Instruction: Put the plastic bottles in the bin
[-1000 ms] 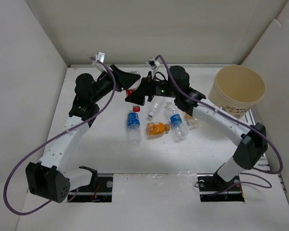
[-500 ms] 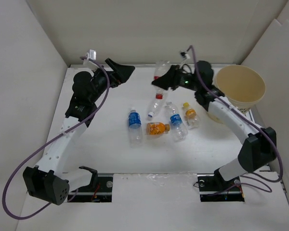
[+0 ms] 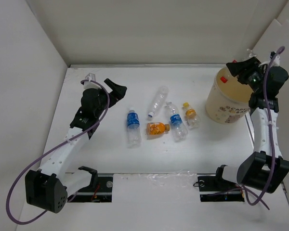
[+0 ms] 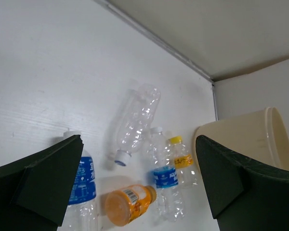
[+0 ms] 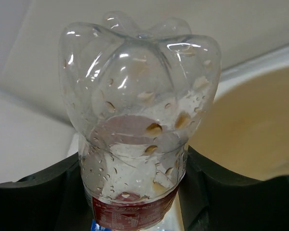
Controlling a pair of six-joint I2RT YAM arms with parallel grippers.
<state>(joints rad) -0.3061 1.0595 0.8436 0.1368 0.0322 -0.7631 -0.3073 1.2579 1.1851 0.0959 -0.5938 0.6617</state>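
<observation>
The right fingers are clamped on the red-labelled bottle above the bin. In the right wrist view the bottle's base points at the camera, with the bin's tan inside just to its right. From above, its red cap hangs over the left part of the bin's mouth.

The step in hand looks like the drop. To do it well, carry the bottle further in over the mouth until its whole length lies within the rim, then spread the fingers fully so it falls free. The bin looks to be light paper, so keep the wrist off the rim, or it may be nudged or tipped. Then lift straight up before swinging away.

Five bottles lie on the worktop left of the bin. Nearest it is the yellow-capped bottle, then a blue-labelled bottle, the orange-filled bottle, the plain clear bottle and another blue-labelled bottle. The left fingers hang spread and empty beyond them, well away from the bin.
</observation>
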